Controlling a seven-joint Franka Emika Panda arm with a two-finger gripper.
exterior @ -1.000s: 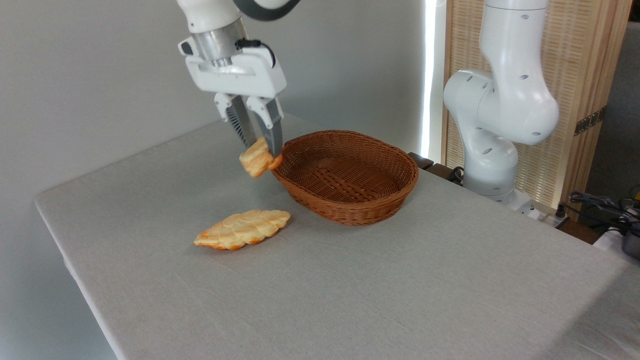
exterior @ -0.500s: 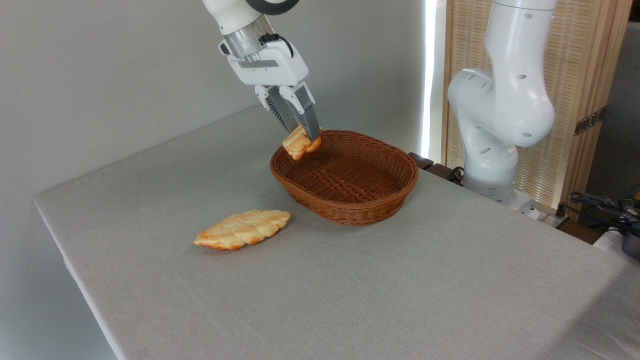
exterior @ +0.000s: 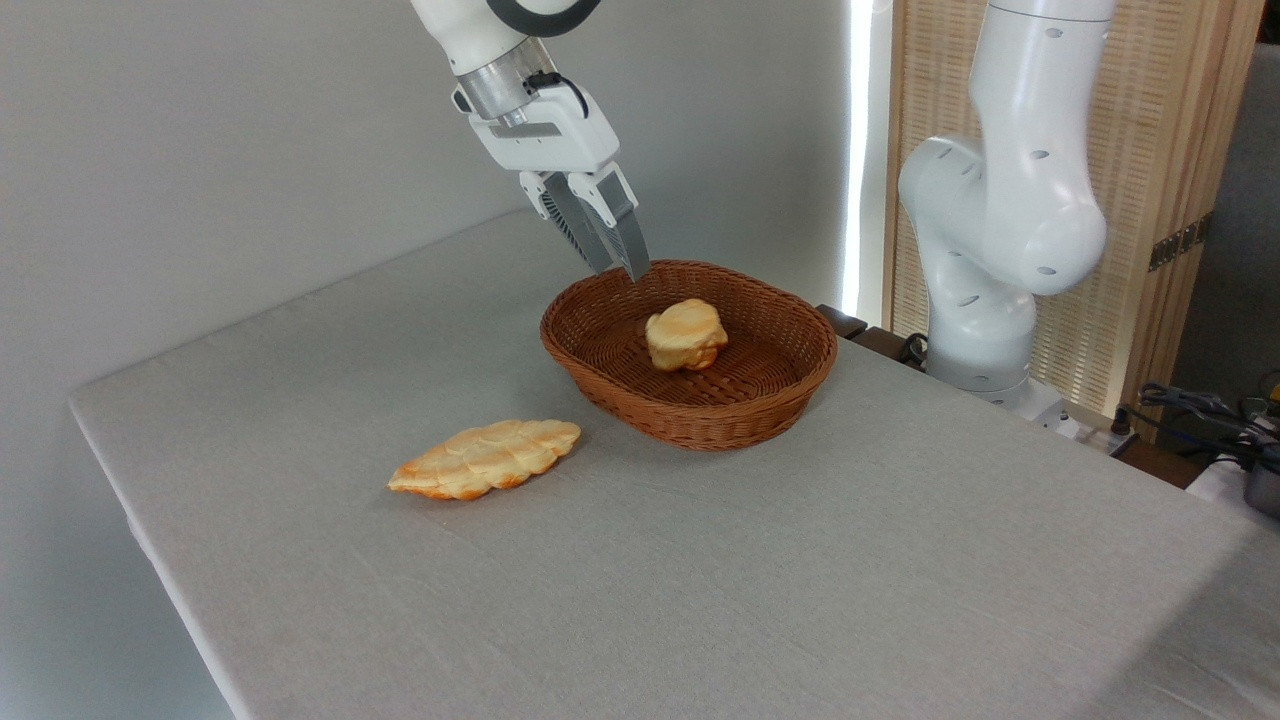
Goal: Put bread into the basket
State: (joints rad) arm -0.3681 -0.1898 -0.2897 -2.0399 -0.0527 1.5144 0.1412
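Note:
The bread (exterior: 686, 335), a small lumpy golden bun, lies inside the brown wicker basket (exterior: 706, 425), near the middle of its floor. My gripper (exterior: 622, 274) hangs just above the basket's back-left rim, up and to the left of the bun and apart from it. Its fingers stand wide open and hold nothing.
A longer flat braided loaf (exterior: 487, 458) lies on the grey table (exterior: 700, 580) to the front left of the basket. The arm's white base (exterior: 985, 330) stands behind the table at the right. Cables and gear (exterior: 1225, 420) sit at the far right edge.
The gripper carried the bun rightward over the basket's rim, then let it go. The bun has dropped onto the basket floor, and the gripper now has nothing in it.

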